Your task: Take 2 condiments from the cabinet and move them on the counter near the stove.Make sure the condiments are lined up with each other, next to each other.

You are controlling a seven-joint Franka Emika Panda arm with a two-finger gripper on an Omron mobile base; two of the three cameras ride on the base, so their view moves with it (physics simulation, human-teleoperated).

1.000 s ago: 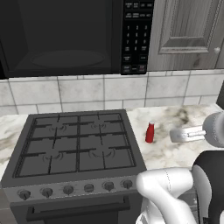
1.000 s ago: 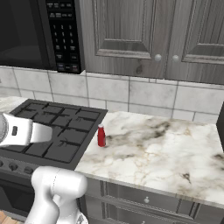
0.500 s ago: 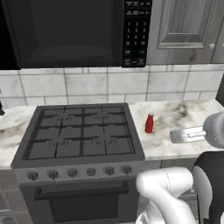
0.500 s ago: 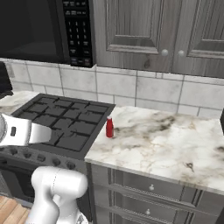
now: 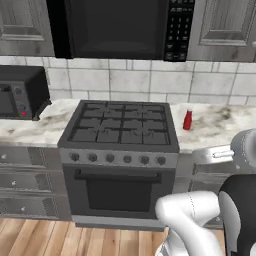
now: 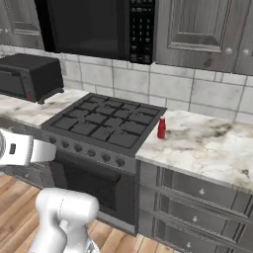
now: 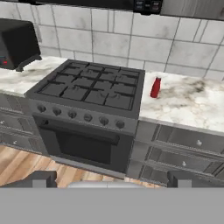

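Note:
One condiment, a slim red squeeze bottle [image 5: 188,120] [image 6: 161,128] [image 7: 155,87], stands upright on the marble counter [image 5: 220,125] [image 6: 212,146] [image 7: 192,103]. It is just right of the stove [image 5: 120,130] [image 6: 106,118] [image 7: 92,89], near the back wall. My gripper [image 7: 113,179] hangs well back from the range, above counter height. Its fingertips [image 7: 43,178] stand wide apart with nothing between them. The cabinet is in view.
A black countertop oven [image 5: 20,92] [image 6: 29,76] [image 7: 15,43] sits on the counter left of the stove. A black microwave [image 5: 120,27] [image 6: 99,24] hangs above the range, flanked by grey door cabinets [image 6: 197,27]. Wooden floor [image 5: 75,240] lies in front of the drawers.
The base has backed away from the range and the whole picture has shifted; floor, oven door and the left counter now show. The red bottle stays put. The gripper stays open.

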